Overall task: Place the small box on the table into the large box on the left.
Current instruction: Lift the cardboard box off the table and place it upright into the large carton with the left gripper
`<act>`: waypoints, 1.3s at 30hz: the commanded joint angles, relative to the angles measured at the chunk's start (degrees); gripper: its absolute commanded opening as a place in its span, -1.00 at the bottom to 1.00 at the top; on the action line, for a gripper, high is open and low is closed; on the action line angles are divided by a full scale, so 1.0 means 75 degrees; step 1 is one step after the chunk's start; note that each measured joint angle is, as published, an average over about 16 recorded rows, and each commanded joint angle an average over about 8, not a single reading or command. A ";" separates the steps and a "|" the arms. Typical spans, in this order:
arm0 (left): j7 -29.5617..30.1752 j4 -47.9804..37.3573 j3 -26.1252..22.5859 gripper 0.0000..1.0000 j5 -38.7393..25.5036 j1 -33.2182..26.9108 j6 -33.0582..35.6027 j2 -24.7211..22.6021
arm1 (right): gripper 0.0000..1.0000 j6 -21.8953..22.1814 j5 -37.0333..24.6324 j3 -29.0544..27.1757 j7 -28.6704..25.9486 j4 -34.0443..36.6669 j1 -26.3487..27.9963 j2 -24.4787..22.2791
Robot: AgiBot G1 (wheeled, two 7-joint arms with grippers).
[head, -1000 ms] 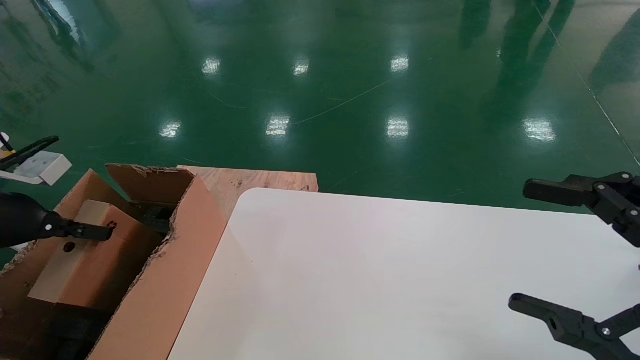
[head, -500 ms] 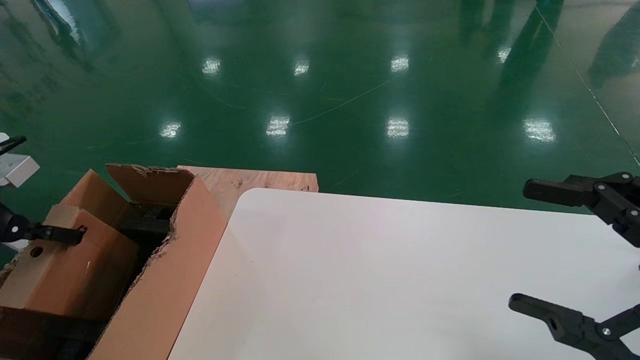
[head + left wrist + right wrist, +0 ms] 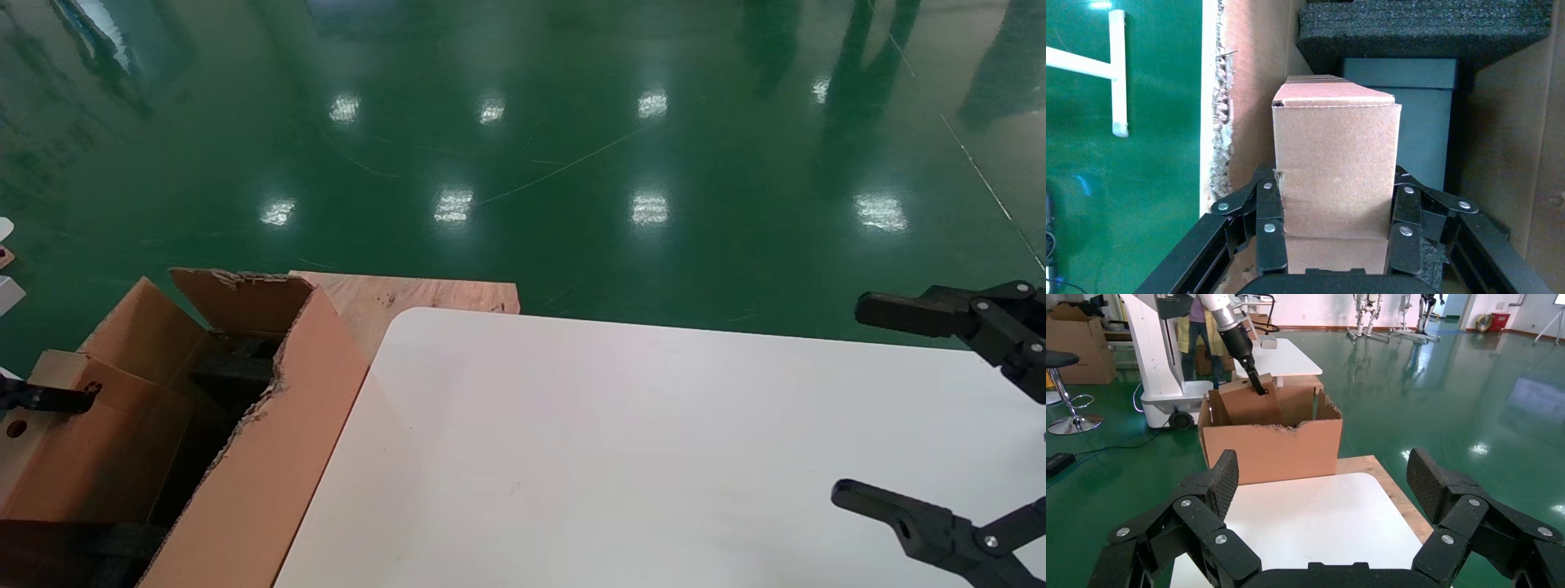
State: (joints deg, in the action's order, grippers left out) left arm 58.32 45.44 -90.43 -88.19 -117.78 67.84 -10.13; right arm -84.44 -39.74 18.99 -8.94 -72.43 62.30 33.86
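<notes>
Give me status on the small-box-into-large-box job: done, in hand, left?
Done: the small box is off the table and inside the walls of the large box. In hand: the left gripper is shut on it, holding it beside the black foam. Left: lower, release and withdraw. The right gripper sits open over the table's right side.

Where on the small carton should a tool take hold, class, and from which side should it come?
Grip the small carton across its two broad flat faces, coming down from above onto its upper end. It stands upright in the large carton, so only that end is open to reach; its narrow width fits between the fingers. The left tool is clamped that way. The right tool hangs open over the white table.
</notes>
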 commanded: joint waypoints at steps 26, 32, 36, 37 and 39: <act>-0.0735 -0.1481 0.0013 1.00 0.0490 0.0187 0.0101 -0.0345 | 1.00 0.0003 0.0002 0.0001 0.0001 0.0002 -0.0001 -0.0002; -0.0732 -0.1441 0.0010 1.00 0.0461 0.0185 0.0084 -0.0334 | 1.00 0.0003 0.0002 0.0001 0.0001 0.0002 -0.0001 -0.0002; -0.0730 -0.1421 0.0009 1.00 0.0454 0.0183 0.0075 -0.0331 | 1.00 0.0003 0.0003 0.0001 0.0001 0.0002 -0.0001 -0.0002; -0.0729 -0.1415 0.0009 1.00 0.0453 0.0182 0.0073 -0.0330 | 1.00 0.0003 0.0003 0.0001 0.0001 0.0002 -0.0001 -0.0002; -0.0729 -0.1407 0.0008 1.00 0.0452 0.0181 0.0070 -0.0329 | 1.00 0.0003 0.0003 0.0001 0.0001 0.0002 -0.0001 -0.0002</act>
State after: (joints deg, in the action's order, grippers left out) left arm 52.84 34.92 -90.34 -84.80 -116.45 68.35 -12.61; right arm -84.41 -39.72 19.00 -8.93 -72.42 62.30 33.85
